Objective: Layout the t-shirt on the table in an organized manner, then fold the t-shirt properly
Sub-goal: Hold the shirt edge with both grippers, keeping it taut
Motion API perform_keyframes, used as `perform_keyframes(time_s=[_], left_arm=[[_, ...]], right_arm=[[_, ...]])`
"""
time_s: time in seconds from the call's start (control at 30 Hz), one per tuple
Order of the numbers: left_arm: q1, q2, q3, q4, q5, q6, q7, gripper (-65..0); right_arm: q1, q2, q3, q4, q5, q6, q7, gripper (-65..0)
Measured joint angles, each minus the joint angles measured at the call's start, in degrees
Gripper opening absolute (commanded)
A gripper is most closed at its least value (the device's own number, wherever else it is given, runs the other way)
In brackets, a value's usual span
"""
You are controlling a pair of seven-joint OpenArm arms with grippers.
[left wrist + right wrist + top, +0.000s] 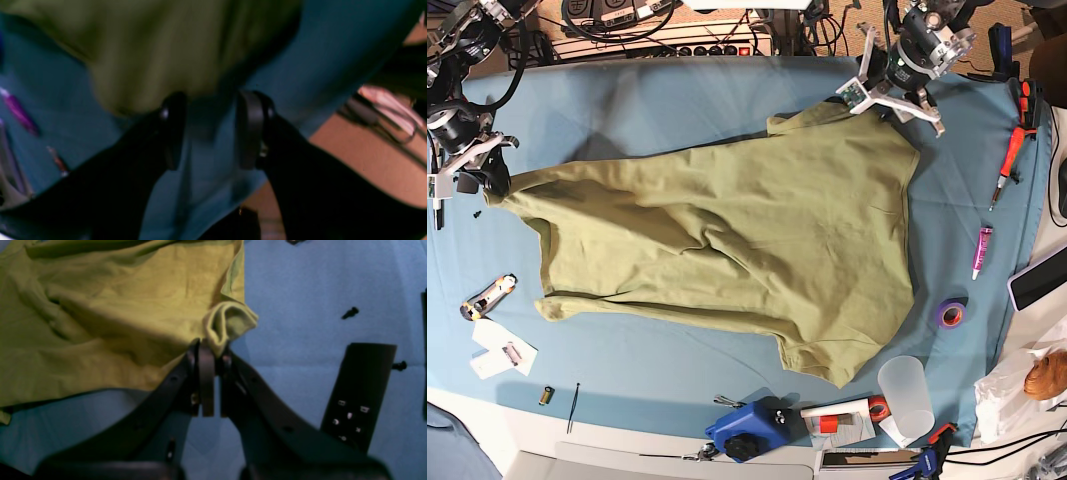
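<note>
The olive t-shirt (747,230) lies spread but wrinkled across the blue table (677,110). My right gripper (213,350) is shut on a bunched fold at the shirt's edge (230,323). In the base view it (489,185) holds the shirt's far-left corner. My left gripper (213,100) is open, and only blue table cloth (206,160) shows between its fingers. The shirt (160,50) lies just beyond its tips, blurred. In the base view it (885,104) hovers at the shirt's top right edge.
A black remote-like block (360,393) and small screws (350,312) lie beside my right gripper. On the table's right side are a purple tape roll (949,313), a purple marker (981,252), a red screwdriver (1007,165) and a plastic cup (905,395). A blue tool (747,430) sits at the front, a utility knife (487,295) at the left.
</note>
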Motion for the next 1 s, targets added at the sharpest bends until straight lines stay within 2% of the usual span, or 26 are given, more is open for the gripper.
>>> perform_keyframes(time_s=[0.1,0.2,0.5,0.7,0.8,1.0], left_arm=[[-0.33,0.2,0.07,-1.55,0.72,4.48,-1.88,-38.9],[-0.44,0.15,0.04,-1.75,2.71,7.19,-1.03,-38.9],[-0.24,1.14,0.04,-0.04,2.86,8.63,0.81,-38.9],[-0.28,2.19,0.04,5.79,1.38,8.0,2.25,-38.9],[-0.2,2.08,0.04,5.55,1.05,3.26,1.77,-38.9],[-0.15,2.08,0.04,3.96,0.9,3.08,-0.09,-39.0]], right_arm=[[0.0,0.0,0.0,0.0,-0.02,0.0,0.0,-65.0],[0.0,0.0,0.0,0.0,-0.02,0.0,0.0,-65.0],[0.0,0.0,0.0,0.0,-0.02,0.0,0.0,-65.0],[0.0,0.0,0.0,0.0,-0.04,0.0,0.0,-65.0],[0.0,0.0,0.0,0.0,0.0,0.0,0.02,-65.0],[0.0,0.0,0.0,0.0,0.0,0.0,0.0,-65.0]])
